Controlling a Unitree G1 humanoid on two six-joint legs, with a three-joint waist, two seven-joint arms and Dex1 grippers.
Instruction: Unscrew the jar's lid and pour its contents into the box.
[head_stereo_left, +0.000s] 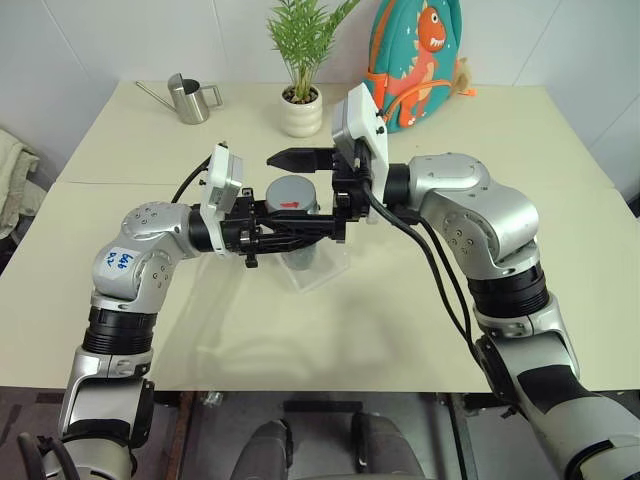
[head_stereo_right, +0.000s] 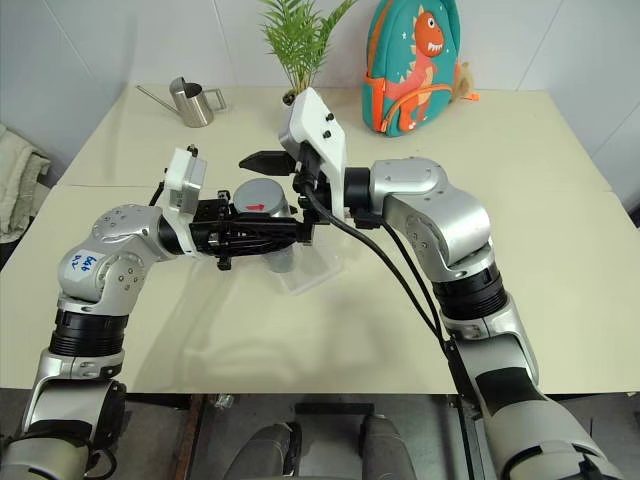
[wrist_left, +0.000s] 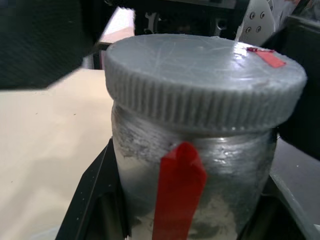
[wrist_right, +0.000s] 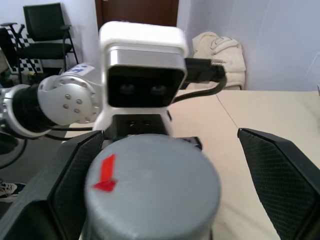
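My left gripper (head_stereo_left: 322, 226) is shut on the body of the clear jar (wrist_left: 200, 165), which has a red strip on its side. The grey lid (head_stereo_left: 291, 192) sits on top of the jar and bears a small red mark. From the other side, my right gripper (wrist_right: 170, 175) stands open around the lid, with one black finger (wrist_right: 75, 170) on each side of it. The clear box (head_stereo_left: 328, 270) lies on the table right under the jar. The contents are hidden behind the jar's cloudy wall.
At the back of the cream table (head_stereo_left: 150, 300) stand a steel watering can (head_stereo_left: 190, 100), a white plant pot (head_stereo_left: 301, 110) and a teal dinosaur backpack (head_stereo_left: 415, 60). The table's front edge (head_stereo_left: 300, 388) is close to me.
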